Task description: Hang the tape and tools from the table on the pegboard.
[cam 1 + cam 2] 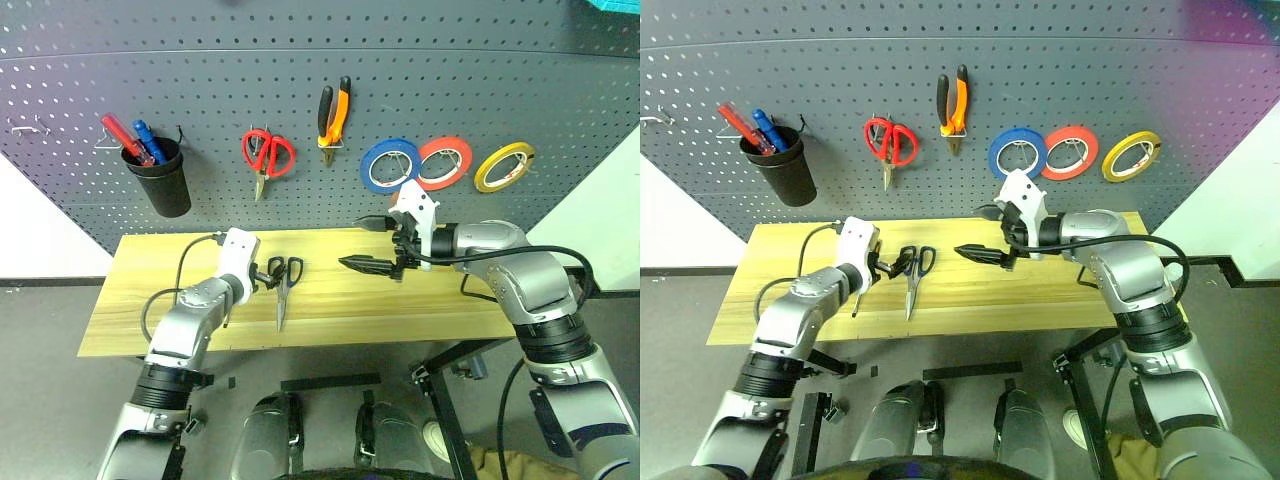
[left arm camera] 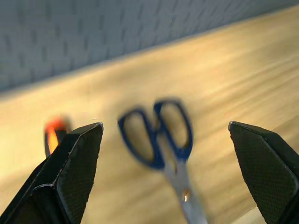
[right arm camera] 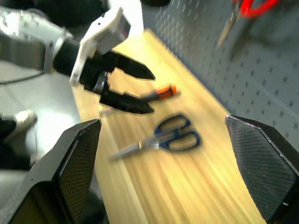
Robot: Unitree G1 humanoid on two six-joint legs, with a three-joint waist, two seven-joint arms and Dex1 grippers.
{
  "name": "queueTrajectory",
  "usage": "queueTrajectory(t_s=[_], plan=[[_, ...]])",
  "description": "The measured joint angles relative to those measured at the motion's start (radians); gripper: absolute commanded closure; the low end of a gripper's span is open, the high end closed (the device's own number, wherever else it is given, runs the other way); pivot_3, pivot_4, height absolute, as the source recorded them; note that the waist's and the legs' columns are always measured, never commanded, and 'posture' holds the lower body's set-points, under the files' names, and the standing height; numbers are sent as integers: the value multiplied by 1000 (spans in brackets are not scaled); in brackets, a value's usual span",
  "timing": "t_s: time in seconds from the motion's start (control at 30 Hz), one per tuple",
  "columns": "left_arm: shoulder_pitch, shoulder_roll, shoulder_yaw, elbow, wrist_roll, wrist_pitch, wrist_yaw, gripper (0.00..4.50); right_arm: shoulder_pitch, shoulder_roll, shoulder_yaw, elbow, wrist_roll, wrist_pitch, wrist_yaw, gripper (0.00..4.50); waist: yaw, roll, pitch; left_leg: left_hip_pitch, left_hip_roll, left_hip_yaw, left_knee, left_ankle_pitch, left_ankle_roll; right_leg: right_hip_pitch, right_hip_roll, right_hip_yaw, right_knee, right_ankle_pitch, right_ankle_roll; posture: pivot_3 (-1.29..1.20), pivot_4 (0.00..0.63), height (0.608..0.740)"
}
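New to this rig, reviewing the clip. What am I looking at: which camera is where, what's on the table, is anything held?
It is a two-armed humanoid robot. Two pictures come from its head, looking down over its arms; two from cameras on its wrists, looking out between each gripper's fingers. The left gripper is open, close to the dark blue scissors on the wooden table. A screwdriver lies beside them. The right gripper is open and holds nothing. On the pegboard hang the pliers, the blue tape, red scissors, two more rolls and a black cup.
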Motion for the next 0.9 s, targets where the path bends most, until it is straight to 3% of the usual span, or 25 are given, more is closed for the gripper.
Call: queueTrajectory(t_s=[0.17, 0.37, 0.87, 0.9], plan=[[-7, -47, -74, 32, 53, 145, 48, 0, -18, -40, 14, 158, -16, -59, 136, 48, -4, 0, 17, -2, 0, 0, 2, 0, 3, 2, -1, 0, 0, 0, 0, 80, 215, 740], [-10, -105, -56, 96, 85, 251, 129, 0, -102, -23, 18, 294, -67, -133, 168, 48, -24, 0, 31, -2, 0, 0, 2, 0, 2, 2, -2, 0, 1, 0, 0, 75, 214, 740], [-120, -169, -31, 285, 137, 190, 170, 0, -124, -10, 26, 379, -123, -166, 222, 48, -25, 1, 33, 0, -1, -1, 2, -1, 1, 1, -6, -1, 1, 0, 0, 45, 215, 740], [-122, -169, -27, 288, 137, 190, 168, 183, -124, -10, 25, 379, -117, -160, 226, 25, -25, 1, 33, 0, -1, -1, 2, -1, 1, 1, -7, -1, 1, 0, 0, 43, 216, 740]])
